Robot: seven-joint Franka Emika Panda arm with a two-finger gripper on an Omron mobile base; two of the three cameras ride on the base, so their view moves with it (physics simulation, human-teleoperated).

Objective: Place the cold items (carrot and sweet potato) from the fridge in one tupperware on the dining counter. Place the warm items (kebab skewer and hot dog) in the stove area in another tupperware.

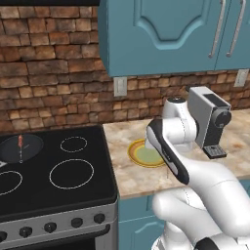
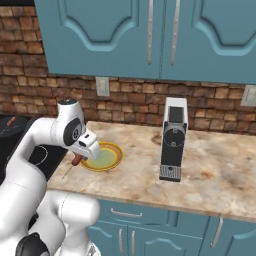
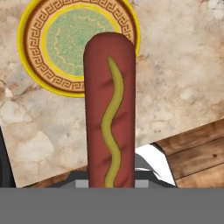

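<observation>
One hot dog (image 3: 109,109) hung lengthwise from the hand (image 2: 77,159), pinched at its near end and lifted off the bench (image 2: 210,165), just at nine o'clock of the yellow plate (image 2: 102,156), apparently for carrying to a tupperware.

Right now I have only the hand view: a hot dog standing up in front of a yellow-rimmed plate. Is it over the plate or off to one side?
Observer: Off to one side. From the right base view, the hot dog hangs beside the plate, on the rim's stove side.
Operator: Where is the skewer?
Observer: The left base view shows the skewer lying in a grey pan at the back left of the cooktop.
Operator: Anything on the other side to avoid?
Observer: A coffee machine stands on the counter to the right of the plate, apart from it.
</observation>
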